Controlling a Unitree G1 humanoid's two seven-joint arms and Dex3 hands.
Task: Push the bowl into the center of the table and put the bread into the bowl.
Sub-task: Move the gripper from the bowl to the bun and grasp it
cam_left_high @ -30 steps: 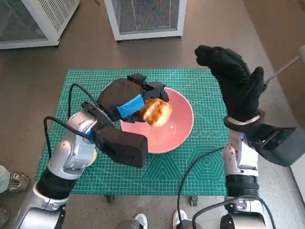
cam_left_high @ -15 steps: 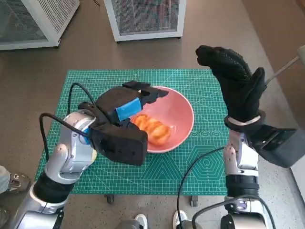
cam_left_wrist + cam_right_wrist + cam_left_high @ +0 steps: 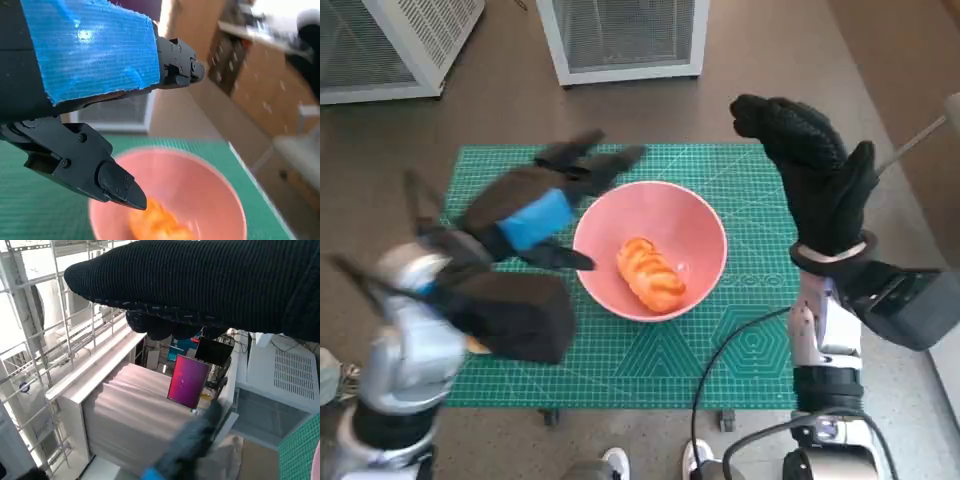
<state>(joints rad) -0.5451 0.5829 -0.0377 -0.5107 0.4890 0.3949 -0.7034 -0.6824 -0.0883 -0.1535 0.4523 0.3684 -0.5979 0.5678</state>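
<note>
Left hand (image 3: pixel 535 215): blurred in the head view, above the mat's left half, just beside the bowl's left rim; its black fingers (image 3: pixel 117 182) stand apart with nothing between them.
Mat (image 3: pixel 740 350): green cutting mat covering the table top.
Bowl (image 3: pixel 705 225): pink, near the mat's centre, upright.
Bread (image 3: pixel 652 274): lies inside the bowl, on its floor toward the near wall.
Handling: the bread looks light and soft, likely to dent; a loose hold across its middle would suit. The bowl seems stiff and smooth, best pushed at the rim.
Right hand (image 3: pixel 815 180): raised over the mat's far right corner, fingers seemingly spread and holding nothing.
</note>
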